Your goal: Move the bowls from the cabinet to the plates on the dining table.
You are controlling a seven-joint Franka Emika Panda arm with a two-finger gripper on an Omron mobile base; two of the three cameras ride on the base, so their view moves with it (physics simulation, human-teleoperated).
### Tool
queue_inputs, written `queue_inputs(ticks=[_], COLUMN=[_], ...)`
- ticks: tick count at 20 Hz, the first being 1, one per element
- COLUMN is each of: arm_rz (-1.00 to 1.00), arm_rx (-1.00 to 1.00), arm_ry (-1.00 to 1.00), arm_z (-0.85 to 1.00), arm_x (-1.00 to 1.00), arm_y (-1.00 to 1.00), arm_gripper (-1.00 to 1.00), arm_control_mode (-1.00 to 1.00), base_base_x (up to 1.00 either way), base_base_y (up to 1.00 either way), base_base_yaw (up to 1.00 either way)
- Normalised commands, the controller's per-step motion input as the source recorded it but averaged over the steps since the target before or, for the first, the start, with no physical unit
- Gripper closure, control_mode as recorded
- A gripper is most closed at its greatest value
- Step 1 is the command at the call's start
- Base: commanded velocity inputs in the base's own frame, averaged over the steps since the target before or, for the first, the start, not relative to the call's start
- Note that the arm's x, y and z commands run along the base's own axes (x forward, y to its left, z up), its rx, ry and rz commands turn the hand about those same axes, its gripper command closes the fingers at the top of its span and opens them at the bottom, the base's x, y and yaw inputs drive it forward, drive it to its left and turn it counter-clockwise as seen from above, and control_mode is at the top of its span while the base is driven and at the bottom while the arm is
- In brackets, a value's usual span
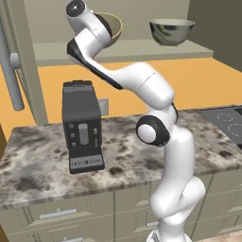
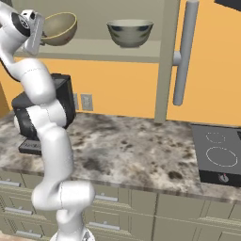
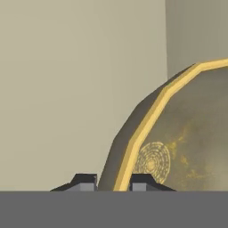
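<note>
Gripped tan bowl rim with claw in cabinet, first pickup; next seemingly needed a lift clear of shelf.

The olive-tan bowl at the end effector looks like matt glazed ceramic, its inside mottled with yellowish flecks, its rim a smooth, brighter yellow band. Along the shelf beyond the end effector, the marbled grey bowl has a glossier, almost metallic sheen. The shelf itself is plain, matt and smooth, like painted board. Below the end effector, the counter has a speckled, polished stone-look top. The coffee machine on it looks like dark matt plastic. The cabinet handle reads as smooth brushed metal.
</note>
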Motion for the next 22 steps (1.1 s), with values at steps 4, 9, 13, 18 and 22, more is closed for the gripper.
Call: queue_inputs(ticks=[4,9,13,18,22], arm_rz=[0.0,0.0,0.0,0.0,0.0], arm_rx=[0.0,0.0,0.0,0.0,0.0], arm_ry=[-0.02,-0.06,-0.06,-0.06,-0.05], arm_z=[0.09,0.01,0.0,-0.29,-0.57], arm_x=[-0.22,-0.82,-1.0,-1.0,-1.0], arm_y=[0.15,0.16,0.01,0.0,0.0], arm_gripper=[1.0,1.0,1.0,1.0,1.0], arm_control_mode=[-1.0,-1.0,-1.0,-1.0,-1.0], base_base_x=[0.0,0.0,0.0,0.0,0.0], base_base_y=[0.0,0.0,0.0,0.0,0.0], base_base_yaw=[0.0,0.0,0.0,0.0,0.0])
